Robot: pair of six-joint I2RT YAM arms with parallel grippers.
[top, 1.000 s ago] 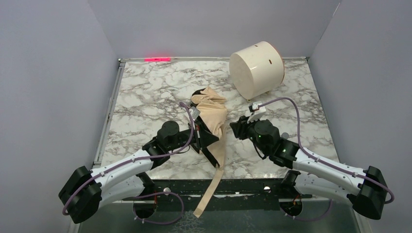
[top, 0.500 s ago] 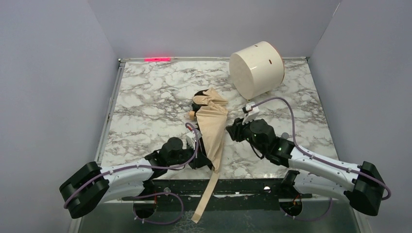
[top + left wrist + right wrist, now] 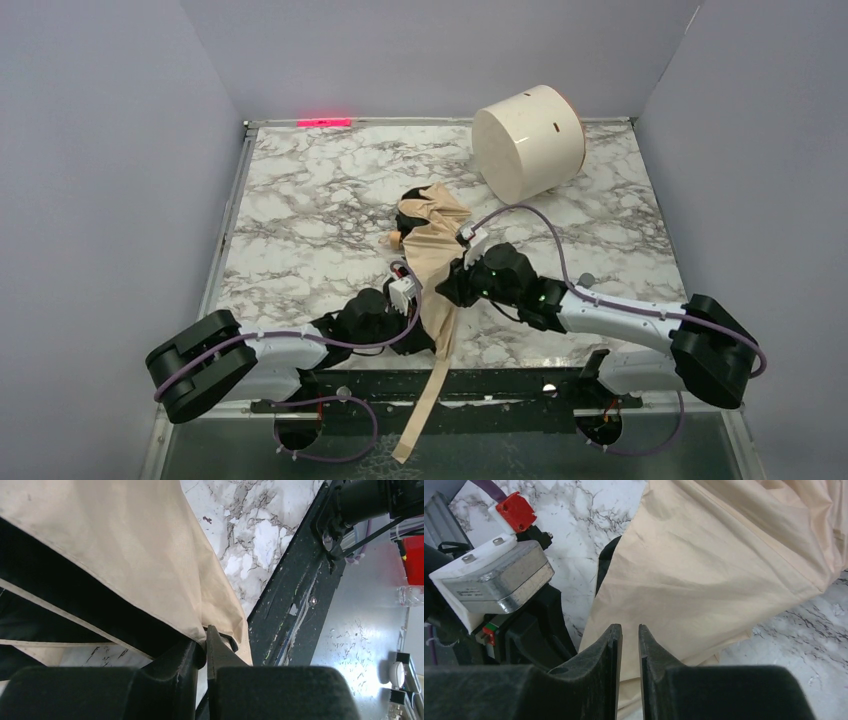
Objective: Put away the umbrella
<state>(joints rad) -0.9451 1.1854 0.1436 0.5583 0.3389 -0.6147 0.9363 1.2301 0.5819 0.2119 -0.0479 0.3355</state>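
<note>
Left tool [image 3: 206, 630] clamped onto umbrella [image 3: 125, 555] fabric edge | right tool [image 3: 628, 630] nearly closed over fabric, nothing between

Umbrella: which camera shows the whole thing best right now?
Top external. It alone shows the whole umbrella: bunched canopy, peach knob, and strap trailing off the table at its near edge. Left wrist shows only fabric pinched between the left fingers; right wrist shows just a tan fabric panel beyond the right fingers.
</note>
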